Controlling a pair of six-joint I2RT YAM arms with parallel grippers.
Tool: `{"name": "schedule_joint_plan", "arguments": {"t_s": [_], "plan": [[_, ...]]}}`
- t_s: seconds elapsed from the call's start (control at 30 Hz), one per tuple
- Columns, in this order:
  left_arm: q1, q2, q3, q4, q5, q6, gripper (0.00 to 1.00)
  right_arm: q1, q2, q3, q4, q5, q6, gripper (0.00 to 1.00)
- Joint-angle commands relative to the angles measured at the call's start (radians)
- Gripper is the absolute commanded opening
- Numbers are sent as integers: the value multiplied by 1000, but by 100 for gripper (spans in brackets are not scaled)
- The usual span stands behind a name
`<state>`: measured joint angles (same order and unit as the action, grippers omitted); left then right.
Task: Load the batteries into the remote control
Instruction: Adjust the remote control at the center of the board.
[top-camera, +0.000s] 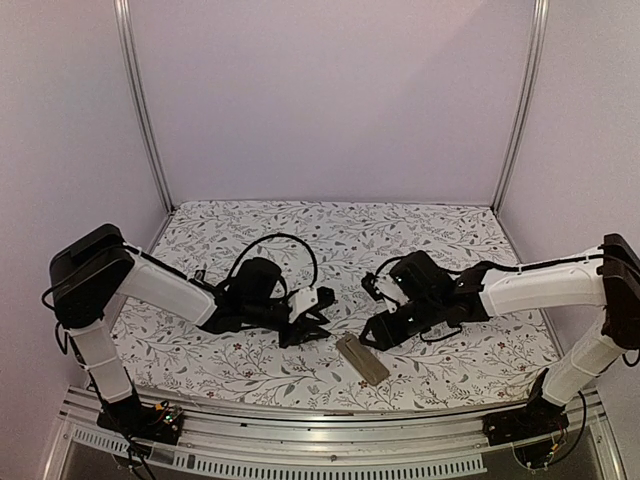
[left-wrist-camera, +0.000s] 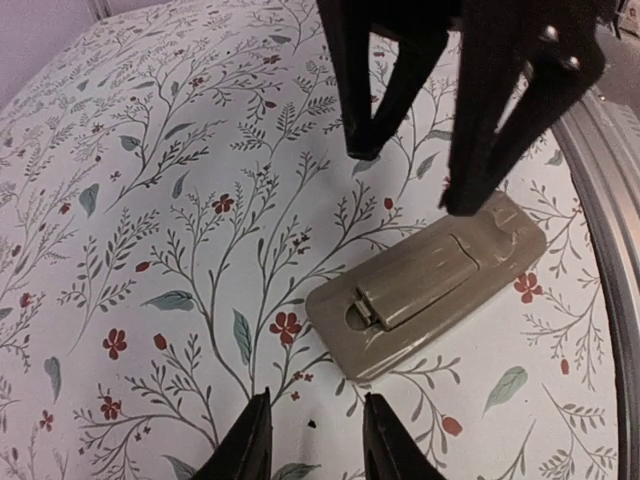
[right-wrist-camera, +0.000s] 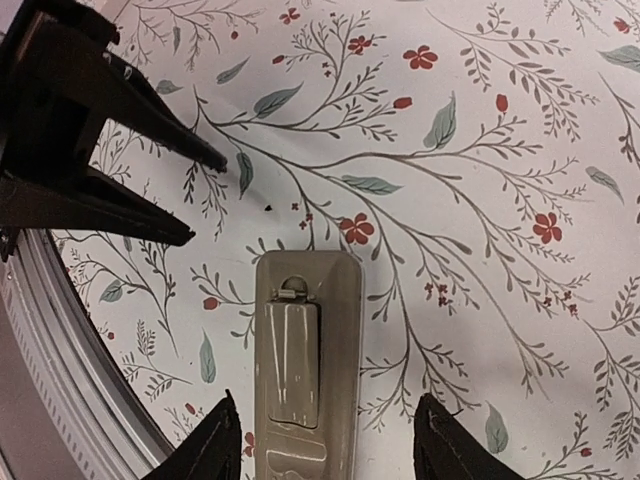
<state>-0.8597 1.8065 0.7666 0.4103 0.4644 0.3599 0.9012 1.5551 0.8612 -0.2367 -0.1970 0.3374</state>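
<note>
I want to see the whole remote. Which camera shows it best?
The left wrist camera: nearly the whole remote shows, lying back side up. The right wrist view cuts off one end; the top view shows it tiny.

A floral-patterned table (top-camera: 400, 230) bears one tan remote control (top-camera: 362, 358), lying back upward.

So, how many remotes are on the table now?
1. The remote lies flat, back up, near the front edge of the table, one end near the open fingers of the right gripper. The arms may hide another.
</note>
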Motion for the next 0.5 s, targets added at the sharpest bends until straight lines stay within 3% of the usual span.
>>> {"name": "schedule_joint_plan", "arguments": {"t_s": [0.0,0.17,0.3,0.47], "plan": [[19,-46,0,39,-20,-149,31,127,-36,-29,-55,206,77,58],[28,-86,-46,90,-52,-175,32,204,-19,-44,-67,257,106,61],[38,-90,-61,102,-62,-184,32,212,18,-29,-71,270,97,70],[44,-104,-78,117,-68,-186,33,229,89,4,-69,263,75,72]]}}
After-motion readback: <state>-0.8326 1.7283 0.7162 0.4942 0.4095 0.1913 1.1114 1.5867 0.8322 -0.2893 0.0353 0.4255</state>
